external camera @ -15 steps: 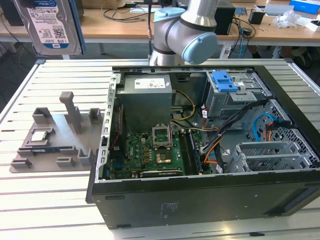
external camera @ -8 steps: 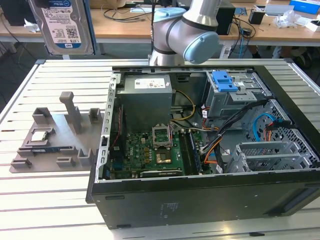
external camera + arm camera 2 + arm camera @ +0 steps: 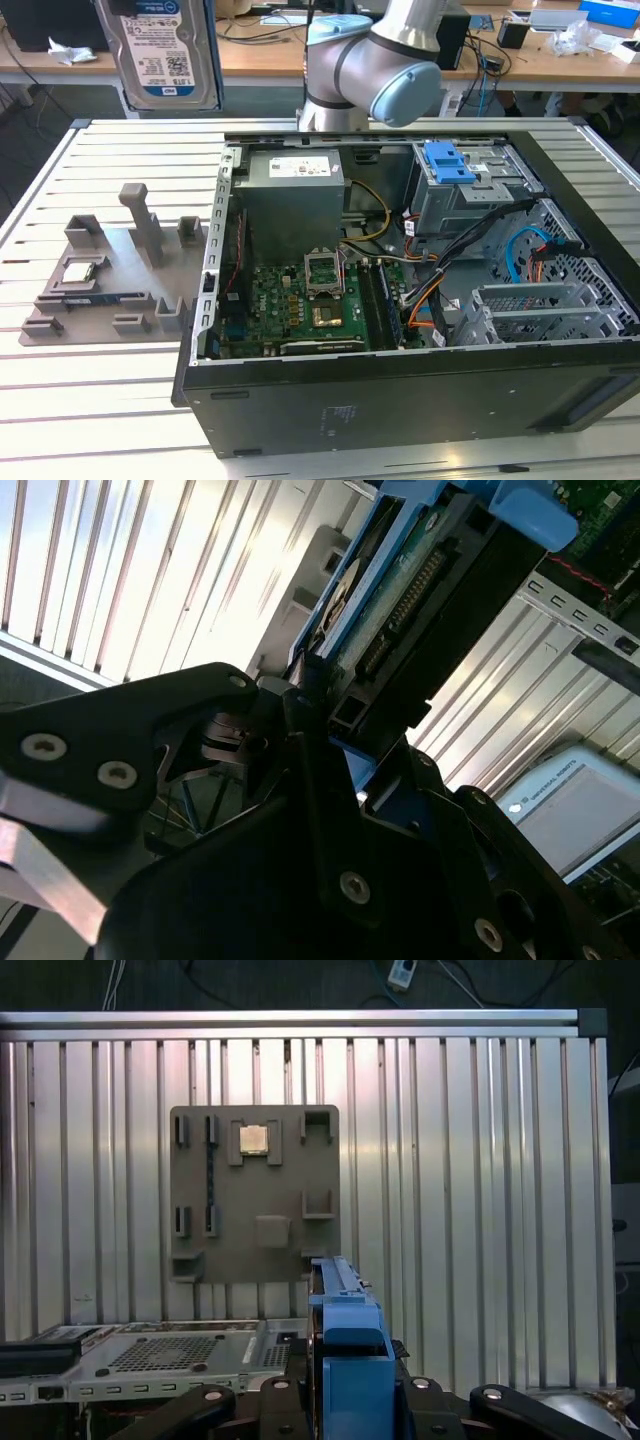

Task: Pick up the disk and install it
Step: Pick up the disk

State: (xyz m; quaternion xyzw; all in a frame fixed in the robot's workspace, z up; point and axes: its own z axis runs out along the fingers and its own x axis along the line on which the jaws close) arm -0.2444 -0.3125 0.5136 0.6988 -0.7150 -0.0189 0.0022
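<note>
One disk (image 3: 165, 50) in my grasp, held clear of the slatted table (image 3: 120, 400).
My gripper (image 3: 330, 715) is clenched on the disk's edge in both wrist views. Disk stands upright, label facing the exterior camera, outside the open computer case (image 3: 400, 400), toward the exterior view's left. Grey fixture plate (image 3: 255, 1195) lies beside the case.

An open black metal computer case (image 3: 400, 405) sits on the slatted aluminium table (image 3: 90, 400), toward the exterior view's right edge. A grey plastic fixture plate (image 3: 120, 262) lies beside it, toward the left edge. Inside the case, a grey power supply box (image 3: 293, 190) stands at the far wall with a green motherboard (image 3: 290, 300) before it. The disk (image 3: 165, 50), a flat silver hard drive, hangs over the table's far edge, clamped in the black gripper (image 3: 320, 705).
</note>
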